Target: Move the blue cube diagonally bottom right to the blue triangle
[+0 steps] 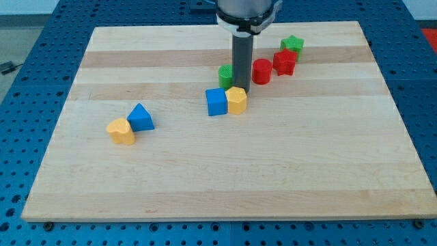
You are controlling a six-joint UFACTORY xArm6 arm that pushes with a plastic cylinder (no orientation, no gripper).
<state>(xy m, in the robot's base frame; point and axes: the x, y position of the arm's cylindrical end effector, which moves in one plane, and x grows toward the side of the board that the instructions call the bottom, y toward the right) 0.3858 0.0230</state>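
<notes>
**Blue cube waits mid-board, my tip just behind its yellow neighbour**

Camera view: the blue cube (pixel 216 102) sits near the middle of the wooden board (pixel 287 178), touching the yellow block (pixel 236 100) on the view's right, which looks like a short faceted prism; the blue triangle (pixel 141 117) lies well apart toward the view's left and slightly lower, touching a yellow heart-like block (pixel 121 131); my tip (pixel 242 86) stands just above the yellow block, beside the green block (pixel 226 74) that the rod half hides, and near the cube's upper right corner; there are no jaws on this rod, so nothing can open, close or clamp, and I can only push.

I judge the cube light, rigid, smooth plastic, likely to slide easily on the pale varnished grain and to spin if struck off centre; I cannot grasp it, so the place to bear on is the middle of a flat face, away from the corners.

Further back, a red cylinder (pixel 261 71), a red star-like block (pixel 285 62) and a green star-like block (pixel 292 45) cluster at the view's upper right; the board rests on a blue perforated table (pixel 41 41).
</notes>
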